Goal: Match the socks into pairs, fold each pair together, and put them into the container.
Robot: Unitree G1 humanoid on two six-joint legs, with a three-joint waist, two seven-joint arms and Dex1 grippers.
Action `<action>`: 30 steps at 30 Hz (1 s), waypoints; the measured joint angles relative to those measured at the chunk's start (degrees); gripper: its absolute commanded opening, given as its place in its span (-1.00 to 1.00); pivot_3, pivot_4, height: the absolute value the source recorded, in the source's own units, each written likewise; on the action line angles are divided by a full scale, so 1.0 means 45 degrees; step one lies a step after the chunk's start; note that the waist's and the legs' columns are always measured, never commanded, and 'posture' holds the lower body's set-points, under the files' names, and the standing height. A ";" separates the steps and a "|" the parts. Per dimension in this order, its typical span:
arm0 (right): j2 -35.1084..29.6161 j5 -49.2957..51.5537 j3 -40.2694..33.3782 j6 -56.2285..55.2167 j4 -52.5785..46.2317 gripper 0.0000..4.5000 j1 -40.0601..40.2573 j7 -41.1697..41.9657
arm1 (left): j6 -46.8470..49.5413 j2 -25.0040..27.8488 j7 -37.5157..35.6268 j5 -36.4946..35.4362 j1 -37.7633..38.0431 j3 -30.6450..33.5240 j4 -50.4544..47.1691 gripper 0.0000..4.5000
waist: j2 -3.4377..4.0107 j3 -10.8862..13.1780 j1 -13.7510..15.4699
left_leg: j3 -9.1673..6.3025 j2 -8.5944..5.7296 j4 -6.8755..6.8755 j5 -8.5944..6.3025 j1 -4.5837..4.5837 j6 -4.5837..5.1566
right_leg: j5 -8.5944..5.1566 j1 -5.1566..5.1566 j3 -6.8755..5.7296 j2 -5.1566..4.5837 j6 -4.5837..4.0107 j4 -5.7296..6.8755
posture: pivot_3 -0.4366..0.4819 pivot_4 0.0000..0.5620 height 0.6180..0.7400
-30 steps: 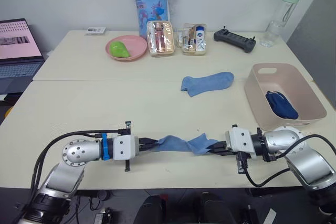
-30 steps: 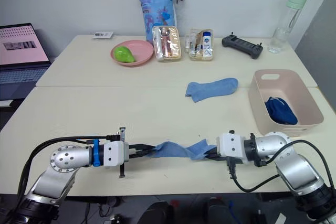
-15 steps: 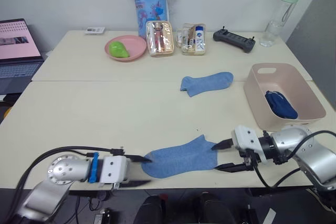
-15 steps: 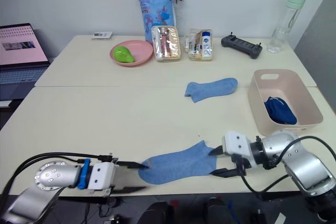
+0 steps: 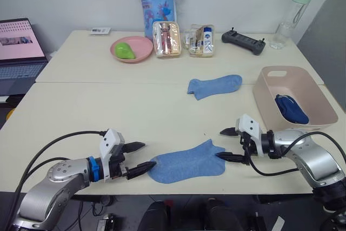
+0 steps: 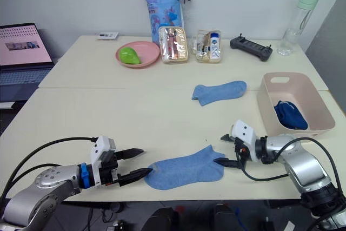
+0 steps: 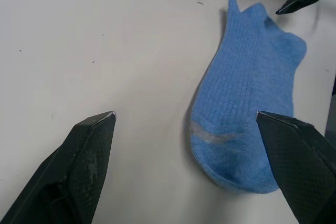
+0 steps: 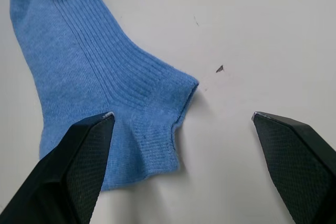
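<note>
From the head views a sky blue sock (image 5: 187, 164) lies flat near the front edge of the bench (image 5: 108, 112), with a gripper at each end. The left gripper (image 5: 139, 156) reaches in low from the left, forearm nearly level with the bench, jaws spread wide; its lower finger tip sits just at the sock's toe end, the upper one off to the side over bare bench. The right gripper (image 5: 227, 144) comes in from the right the same way, jaws wide too, one tip just beside the sock's cuff and the other apart from it.

The left wrist view adds what the head views don't resolve: the pale stripe across the toe and the ribbed knit, with the sock lying between the two black fingers (image 7: 73, 169) but closer to one of them, and the right gripper's tips at the far cuff. The right wrist view shows the cuff and heel up close, the fabric near one finger (image 8: 68, 171) and bare bench before the other.

Farther back, a second sky blue sock (image 5: 214, 86) lies alone mid-bench. The pink container (image 5: 270, 106) stands at the right, with a dark blue bundle (image 5: 291, 109) inside it.
</note>
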 measured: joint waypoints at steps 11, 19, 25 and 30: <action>-0.0017 0.0164 -0.0027 0.0116 -0.0160 -0.83 0.0562 0.0103 | -0.0852 0.0036 -0.0900 0.1084 -0.0217 -0.0440 0.0809 -0.64 | 0.0020 -0.0012 0.0014 | 0.0002 -0.0002 -0.0001 0.0000 0.0000 0.0001 | -0.0001 0.0002 -0.0001 -0.0002 -0.0001 -0.0002 | -0.05 -0.47 1.00; 0.0003 0.0945 -0.1123 0.1198 -0.1220 -1.00 0.1364 -0.0711 | -0.0741 -0.0549 -0.0776 0.1572 -0.1924 -0.0773 0.1784 -0.99 | 0.0016 -0.0013 0.0027 | -0.0006 -0.0004 0.0003 0.0000 -0.0006 0.0001 | 0.0000 0.0000 -0.0005 -0.0003 0.0001 0.0002 | -0.05 -0.47 1.00; 0.0186 0.1063 -0.1459 0.1795 -0.2176 -1.00 0.1756 -0.1656 | -0.0489 -0.1002 -0.0757 0.1731 -0.3004 -0.0810 0.2401 -0.99 | 0.0013 -0.0013 -0.0033 | 0.0002 -0.0003 0.0002 0.0000 -0.0005 0.0001 | 0.0000 -0.0003 0.0001 -0.0001 0.0001 0.0003 | -0.05 -0.47 1.00; 0.0189 0.1054 -0.1453 0.1858 -0.2206 -1.00 0.1874 -0.1855 | 0.0496 -0.0528 -0.1669 0.1273 -0.2413 -0.0968 0.1932 -0.99 | 0.0013 -0.0013 -0.0026 | -0.0001 -0.0003 0.0001 0.0000 -0.0006 0.0001 | 0.0000 -0.0002 -0.0001 -0.0001 0.0001 0.0001 | -0.05 -0.47 1.00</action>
